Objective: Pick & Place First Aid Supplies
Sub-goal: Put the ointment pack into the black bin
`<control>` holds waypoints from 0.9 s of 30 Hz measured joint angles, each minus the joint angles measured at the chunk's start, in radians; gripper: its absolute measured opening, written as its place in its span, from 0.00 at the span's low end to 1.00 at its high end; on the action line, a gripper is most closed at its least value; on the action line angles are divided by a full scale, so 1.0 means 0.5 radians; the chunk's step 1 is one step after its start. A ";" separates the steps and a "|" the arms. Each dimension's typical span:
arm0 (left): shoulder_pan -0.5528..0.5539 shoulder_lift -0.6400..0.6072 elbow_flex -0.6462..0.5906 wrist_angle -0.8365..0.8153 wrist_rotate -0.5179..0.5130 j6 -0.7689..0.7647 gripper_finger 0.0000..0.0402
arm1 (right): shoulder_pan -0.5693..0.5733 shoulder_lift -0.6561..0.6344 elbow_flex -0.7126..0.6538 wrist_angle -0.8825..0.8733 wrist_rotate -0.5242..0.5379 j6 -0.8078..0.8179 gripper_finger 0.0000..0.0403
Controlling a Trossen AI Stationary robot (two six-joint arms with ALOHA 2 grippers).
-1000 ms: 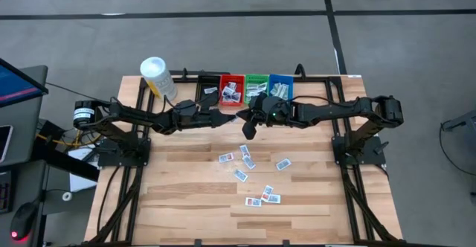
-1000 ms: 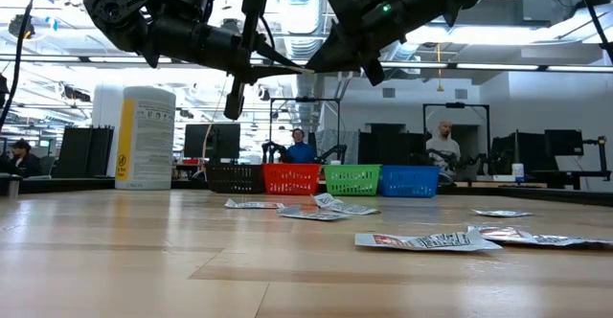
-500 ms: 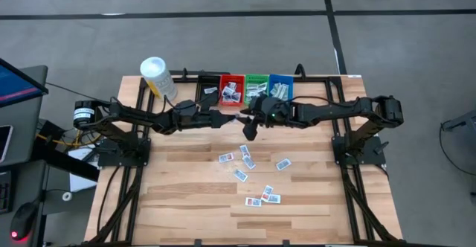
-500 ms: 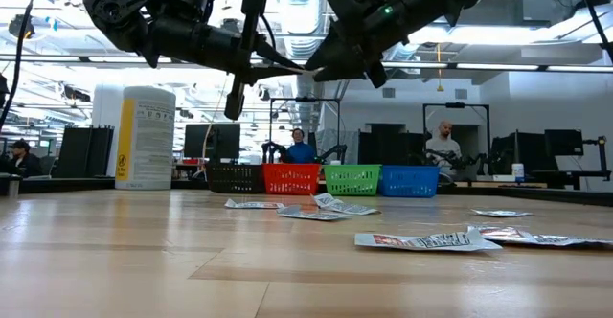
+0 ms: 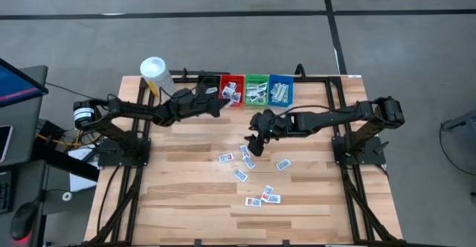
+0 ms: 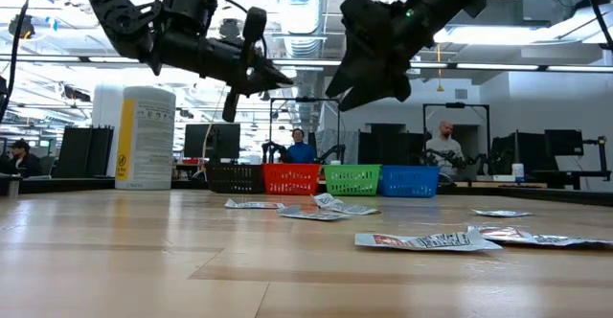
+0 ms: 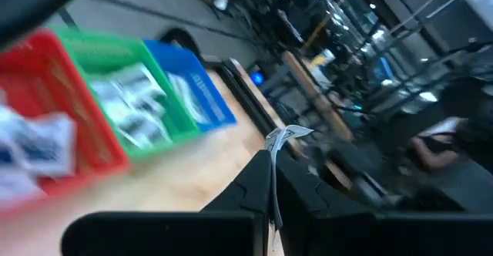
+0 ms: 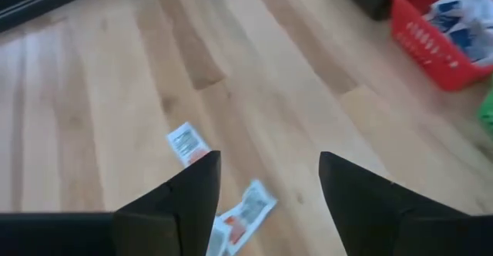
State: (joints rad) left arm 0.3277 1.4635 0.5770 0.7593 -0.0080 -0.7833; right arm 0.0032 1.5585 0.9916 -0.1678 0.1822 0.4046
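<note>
Packets (image 5: 245, 161) lie loose on the tabletop (image 5: 186, 195) below the right jaws (image 5: 253, 144), which gape empty. Left jaws (image 7: 271, 180) pinch a thin packet edge-on near the red bin (image 5: 231, 90), its print unreadable.

white canister (image 5: 155, 76), red bin (image 5: 231, 90), green bin (image 5: 256, 91), blue bin (image 5: 280, 89)

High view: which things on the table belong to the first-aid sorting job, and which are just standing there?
Job:
- loose packets on the wood
- packet in left gripper
- red bin
- green bin
- blue bin
- black bin

Standing by:
- white canister
</note>
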 joint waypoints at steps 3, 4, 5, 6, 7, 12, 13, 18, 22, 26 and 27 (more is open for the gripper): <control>0.127 0.000 0.000 -0.006 -0.002 0.224 0.03 | 0.053 0.000 0.000 0.001 0.006 0.026 0.52; 0.167 0.000 0.000 -0.012 -0.011 0.324 0.03 | 0.068 0.000 0.000 0.001 0.007 0.029 0.52; 0.207 -0.001 0.000 -0.028 -0.035 0.428 0.03 | 0.083 0.000 0.000 0.001 0.007 0.032 0.51; 0.246 -0.001 0.000 -0.056 -0.061 0.529 0.03 | 0.100 0.000 0.000 0.002 0.008 0.047 0.51; 0.283 -0.001 0.000 -0.091 -0.098 0.624 0.03 | 0.114 0.000 0.000 0.000 0.008 0.070 0.50; 0.454 -0.001 0.000 -0.325 -0.361 0.929 0.03 | 0.177 0.000 0.000 -0.029 0.012 0.159 0.48; 0.484 -0.001 0.000 -0.370 -0.415 0.953 0.03 | 0.185 0.000 0.000 -0.036 0.015 0.177 0.47; 0.622 -0.001 -0.001 -0.499 -0.517 0.978 0.03 | 0.220 0.001 0.000 -0.084 0.115 0.239 0.45; 0.662 -0.001 -0.001 -0.487 -0.439 0.858 0.03 | 0.231 0.001 0.000 -0.084 0.172 0.241 0.43; 0.663 -0.001 -0.001 -0.487 -0.349 0.825 0.05 | 0.224 0.001 0.000 -0.084 0.178 0.241 0.42; 0.663 -0.001 -0.001 -0.487 -0.326 0.825 0.06 | 0.219 0.001 0.000 -0.084 0.184 0.241 0.42</control>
State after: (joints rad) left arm 0.6594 1.4631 0.5766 0.5159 -0.1711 -0.3706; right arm 0.1128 1.5589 0.9916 -0.2096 0.2744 0.5251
